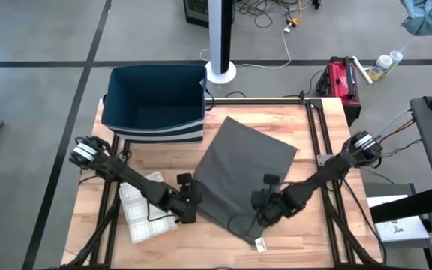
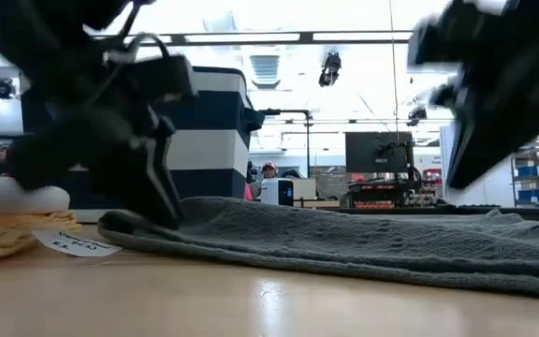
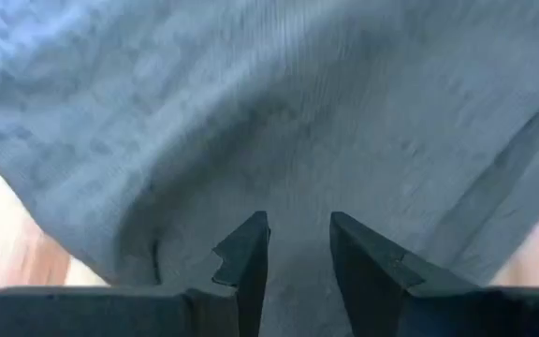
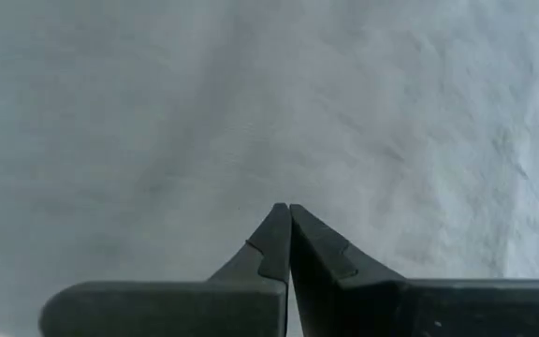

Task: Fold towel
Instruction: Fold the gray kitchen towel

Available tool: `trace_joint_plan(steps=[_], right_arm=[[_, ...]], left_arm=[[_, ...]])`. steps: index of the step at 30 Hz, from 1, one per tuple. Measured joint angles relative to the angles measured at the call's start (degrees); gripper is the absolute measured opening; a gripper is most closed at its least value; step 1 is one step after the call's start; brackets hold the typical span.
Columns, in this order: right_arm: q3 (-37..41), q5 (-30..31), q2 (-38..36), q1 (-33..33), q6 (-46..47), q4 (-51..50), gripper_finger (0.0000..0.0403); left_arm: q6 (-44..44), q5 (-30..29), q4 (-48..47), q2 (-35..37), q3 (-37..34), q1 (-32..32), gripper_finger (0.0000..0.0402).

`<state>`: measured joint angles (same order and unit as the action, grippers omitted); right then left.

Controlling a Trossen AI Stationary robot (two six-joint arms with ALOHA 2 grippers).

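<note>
Grey towel (image 1: 240, 172) spread flat mid-table, both grippers low at its near edge.

We see the left gripper (image 1: 189, 207) at about 8 o'clock of the towel, at its edge, fingers (image 3: 247, 253) a little apart with cloth under them; whether they pinch it we cannot tell. Our right gripper (image 1: 265, 212) sits at about 5 o'clock on the fabric, fingers (image 4: 299, 245) pressed together with nothing seen between them. At 11 o'clock stands a dark blue bin (image 1: 154, 103); at 8 o'clock, beyond the left gripper, lies a folded pale checked cloth (image 1: 142, 206).
</note>
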<state>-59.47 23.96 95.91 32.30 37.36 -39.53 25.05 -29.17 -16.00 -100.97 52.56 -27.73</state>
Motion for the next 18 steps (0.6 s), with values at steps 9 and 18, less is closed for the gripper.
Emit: trace_joint_plan(steps=[9,18], right_arm=[[15.07,1.23,0.01,-7.07,4.55,9.21,0.0000],[17.39,0.79,-5.13,-7.11,3.85,0.39,0.0000]], left_arm=[[1.47,3.79,0.10,-3.11,0.76,-0.13,0.0097],[1.66,8.35,-12.97,-2.30,7.99,-2.49,0.0097]])
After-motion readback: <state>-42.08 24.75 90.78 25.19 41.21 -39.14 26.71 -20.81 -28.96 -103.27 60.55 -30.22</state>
